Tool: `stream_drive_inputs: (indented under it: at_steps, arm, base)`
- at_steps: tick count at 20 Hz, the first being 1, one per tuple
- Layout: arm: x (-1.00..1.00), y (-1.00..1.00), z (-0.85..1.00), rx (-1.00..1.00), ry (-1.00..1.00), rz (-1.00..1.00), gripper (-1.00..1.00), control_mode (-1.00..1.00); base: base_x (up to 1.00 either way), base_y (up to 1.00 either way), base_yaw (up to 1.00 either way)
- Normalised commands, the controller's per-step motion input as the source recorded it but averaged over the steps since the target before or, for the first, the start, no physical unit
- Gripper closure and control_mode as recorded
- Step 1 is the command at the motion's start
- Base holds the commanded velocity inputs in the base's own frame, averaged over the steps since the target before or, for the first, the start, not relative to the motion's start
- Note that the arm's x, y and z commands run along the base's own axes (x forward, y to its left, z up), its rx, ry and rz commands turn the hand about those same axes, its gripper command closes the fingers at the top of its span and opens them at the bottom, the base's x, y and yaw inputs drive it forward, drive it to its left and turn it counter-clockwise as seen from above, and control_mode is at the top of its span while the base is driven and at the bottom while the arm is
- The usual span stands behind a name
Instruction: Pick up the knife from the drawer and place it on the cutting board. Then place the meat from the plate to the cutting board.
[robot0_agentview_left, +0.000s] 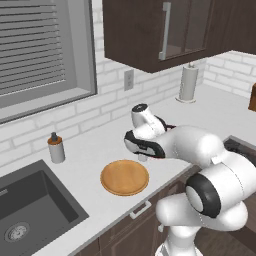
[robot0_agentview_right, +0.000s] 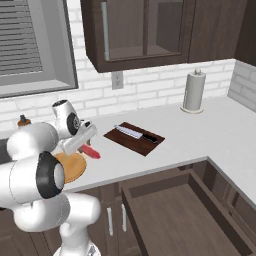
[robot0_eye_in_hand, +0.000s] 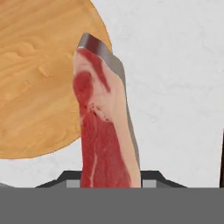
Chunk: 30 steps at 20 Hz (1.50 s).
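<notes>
The plate sits bare at the left; just beside it the hand is clamped on the meat, lifted off the bench. With the knife already on the cutting board to the right, the second step is underway: carry the meat rightward and lower it beside the blade

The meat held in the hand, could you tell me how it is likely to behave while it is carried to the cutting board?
The meat juts straight out from the hand without drooping, so it probably stays stiff. It is held at one end only, so it might pivot or slip. Thin and flat, it should lie still on the cutting board beside the knife.
</notes>
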Motion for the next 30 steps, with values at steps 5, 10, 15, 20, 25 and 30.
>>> stream_drive_inputs:
  at_steps: [5,10,15,20,25,30]
  arm:
    - [0.51,-0.84,0.47,-0.08,-0.04,-0.11,1.0,-1.0]
    - [0.72,-0.89,0.23,-0.04,0.02,-0.09,1.0,-1.0]
    - [0.87,-0.45,0.04,0.0,0.14,-0.02,1.0,-1.0]
    - [0.18,-0.02,-0.2,-0.01,0.02,0.0,1.0,-1.0]
    - [0.41,-0.04,-0.36,-0.05,0.0,0.0,1.0,-1.0]
    - [0.34,-0.33,-0.37,-0.05,-0.01,0.0,1.0,-1.0]
  base:
    - [0.0,0.0,0.0]
    - [0.0,0.0,0.0]
    - [0.0,0.0,0.0]
    - [0.0,0.0,0.0]
    - [0.0,0.0,0.0]
    - [0.0,0.0,0.0]
